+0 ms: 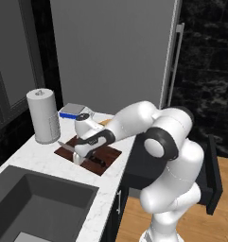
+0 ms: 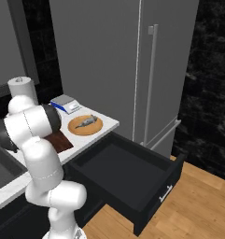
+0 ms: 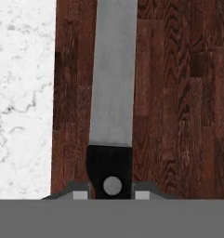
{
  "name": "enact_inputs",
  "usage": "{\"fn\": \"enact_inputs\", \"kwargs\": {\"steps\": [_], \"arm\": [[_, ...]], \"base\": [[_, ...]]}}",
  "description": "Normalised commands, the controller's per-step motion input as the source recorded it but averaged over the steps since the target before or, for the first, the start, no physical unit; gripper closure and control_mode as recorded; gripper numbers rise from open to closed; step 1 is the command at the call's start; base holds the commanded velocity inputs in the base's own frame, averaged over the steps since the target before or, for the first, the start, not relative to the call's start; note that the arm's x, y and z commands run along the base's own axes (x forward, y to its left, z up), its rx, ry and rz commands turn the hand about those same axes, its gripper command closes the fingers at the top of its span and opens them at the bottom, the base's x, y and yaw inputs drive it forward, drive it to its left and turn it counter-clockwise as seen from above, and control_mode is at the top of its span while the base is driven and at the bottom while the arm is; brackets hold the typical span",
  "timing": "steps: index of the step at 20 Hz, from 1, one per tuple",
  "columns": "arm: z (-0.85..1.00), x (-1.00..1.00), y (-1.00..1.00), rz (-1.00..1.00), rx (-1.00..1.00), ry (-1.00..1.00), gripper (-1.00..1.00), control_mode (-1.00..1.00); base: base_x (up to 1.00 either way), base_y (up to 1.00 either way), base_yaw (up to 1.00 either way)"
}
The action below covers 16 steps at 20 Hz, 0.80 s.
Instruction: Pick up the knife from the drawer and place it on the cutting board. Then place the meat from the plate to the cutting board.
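The knife shows a grey blade and a black handle, lying along the left part of the dark reddish cutting board. My gripper is shut on the knife at the handle, one fingertip on each side. From the left base view, the gripper is low over the cutting board, and the knife blade sticks out toward the paper towel roll. Whether the knife touches the board I cannot tell. The meat lies on the round tan plate. The dark drawer stands pulled open.
A paper towel roll stands left of the board, and a blue-grey scale sits behind it. The sink is in the near counter. The open drawer juts out at the right. A tall grey fridge rises behind.
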Motion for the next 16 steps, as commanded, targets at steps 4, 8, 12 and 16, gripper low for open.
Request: {"fn": "enact_inputs", "kwargs": {"steps": [4,8,12,16], "arm": [[-0.29,0.05,0.17,0.06,0.0,0.0,1.0,-1.0],[-0.29,0.0,0.16,0.04,0.0,0.0,-1.0,-1.0],[-0.17,0.0,0.02,0.0,0.0,-0.01,-1.0,-1.0],[0.0,0.05,-0.05,0.0,0.0,-0.02,-1.0,-1.0]], "base": [[0.0,0.0,0.0],[0.0,0.0,0.0],[0.0,0.0,0.0],[0.0,0.0,0.0]]}}
